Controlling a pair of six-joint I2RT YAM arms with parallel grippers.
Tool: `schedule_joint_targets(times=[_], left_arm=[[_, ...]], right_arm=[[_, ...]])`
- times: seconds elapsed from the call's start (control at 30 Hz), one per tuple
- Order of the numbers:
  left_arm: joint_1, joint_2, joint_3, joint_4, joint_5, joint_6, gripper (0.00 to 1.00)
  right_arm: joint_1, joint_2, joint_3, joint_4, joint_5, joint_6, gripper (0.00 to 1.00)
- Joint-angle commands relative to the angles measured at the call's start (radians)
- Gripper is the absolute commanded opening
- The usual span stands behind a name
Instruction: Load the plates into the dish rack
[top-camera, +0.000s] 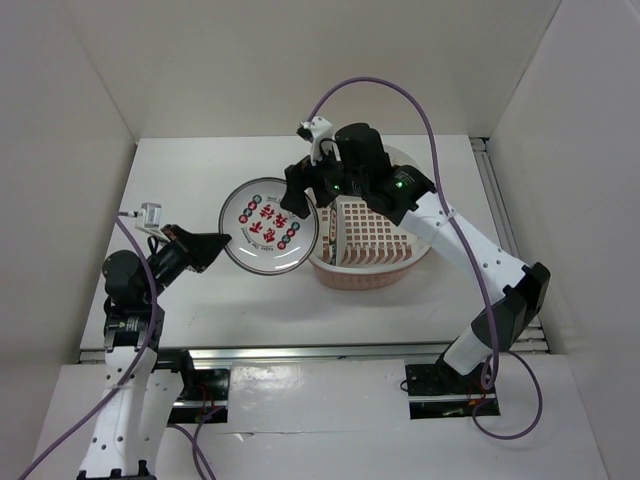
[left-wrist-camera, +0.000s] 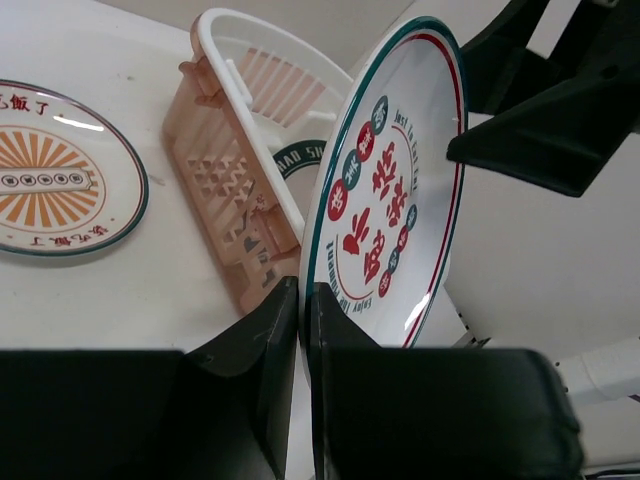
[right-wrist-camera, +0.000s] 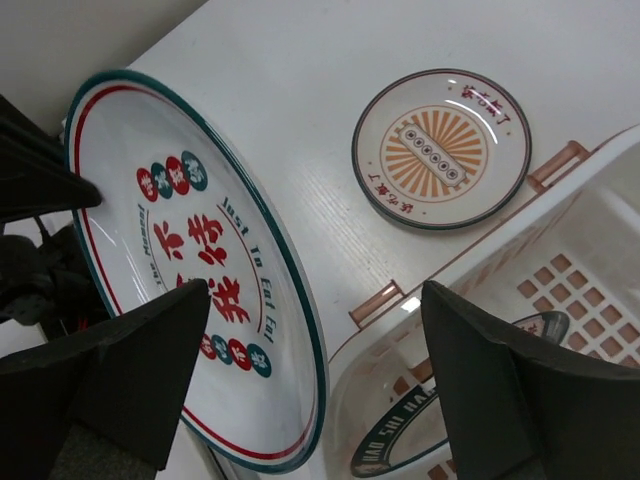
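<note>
White table (top-camera: 400, 300) below; our left gripper (top-camera: 222, 241) pinches the red plate (top-camera: 268, 225) by its rim, tilted aloft beside the rack (top-camera: 370, 265); our right gripper (top-camera: 308, 200), fingers spread, straddles the opposite rim.

The plate with red characters (right-wrist-camera: 200, 270) carries "Just To Eat Eat" in small dark letters along its inner ring, beside large red Chinese characters (the medallion characters are too small to read). The sunburst plate (left-wrist-camera: 60, 185) bears red Chinese characters, "飯了" among them. The green-lettered plate (right-wrist-camera: 395, 445), in the dish rack (right-wrist-camera: 520, 225), shows "HAO SHI HAN" in capitals, the rest hidden.
</note>
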Motion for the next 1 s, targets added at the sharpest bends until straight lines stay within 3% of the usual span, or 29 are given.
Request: schedule_joint_targets(times=[0.0, 0.1, 0.13, 0.23, 0.27, 0.37, 0.43, 0.47, 0.5, 0.6, 0.63, 0.8, 0.97], left_arm=[[-0.003, -0.006, 0.011, 0.155, 0.023, -0.040, 0.00], [-0.003, 0.003, 0.011, 0.176, 0.023, -0.049, 0.00], [-0.003, 0.003, 0.011, 0.176, 0.014, -0.049, 0.00], [-0.003, 0.012, 0.002, 0.207, 0.004, -0.060, 0.00], [-0.003, 0.012, 0.002, 0.207, 0.004, -0.072, 0.00], [-0.003, 0.012, -0.008, 0.221, 0.004, -0.083, 0.00], [-0.003, 0.012, 0.007, 0.141, -0.032, -0.072, 0.00], [-0.012, 0.022, 0.016, 0.112, -0.062, -0.040, 0.09], [-0.012, 0.022, 0.037, 0.080, -0.078, -0.028, 0.34], [-0.012, 0.022, 0.079, -0.043, -0.150, -0.006, 0.86], [-0.022, 0.022, 0.094, -0.078, -0.165, 0.014, 0.98], [-0.022, 0.023, 0.227, -0.336, -0.300, 0.114, 1.00], [-0.022, 0.106, 0.343, -0.601, -0.421, 0.218, 1.00]], right_arm=[[-0.012, -0.006, -0.032, -0.008, -0.097, 0.011, 0.90], [-0.034, -0.015, -0.054, -0.008, -0.111, 0.020, 0.78], [-0.045, -0.015, -0.065, 0.004, -0.131, 0.020, 0.66], [-0.054, -0.024, -0.074, 0.013, -0.184, 0.040, 0.49], [-0.054, -0.024, -0.074, 0.022, -0.184, 0.052, 0.27], [-0.054, -0.024, -0.074, 0.032, -0.163, 0.083, 0.06], [-0.054, -0.036, -0.074, 0.042, -0.143, 0.103, 0.00], [-0.054, -0.048, -0.063, 0.052, -0.116, 0.129, 0.00], [-0.063, -0.065, -0.063, 0.061, -0.096, 0.144, 0.00], [-0.063, -0.125, -0.054, 0.102, 0.013, 0.201, 0.00], [-0.063, -0.140, -0.045, 0.102, 0.051, 0.213, 0.00], [-0.049, -0.243, -0.045, 0.079, 0.363, 0.233, 0.00], [0.006, -0.282, -0.008, -0.088, 0.812, 0.247, 0.00]])
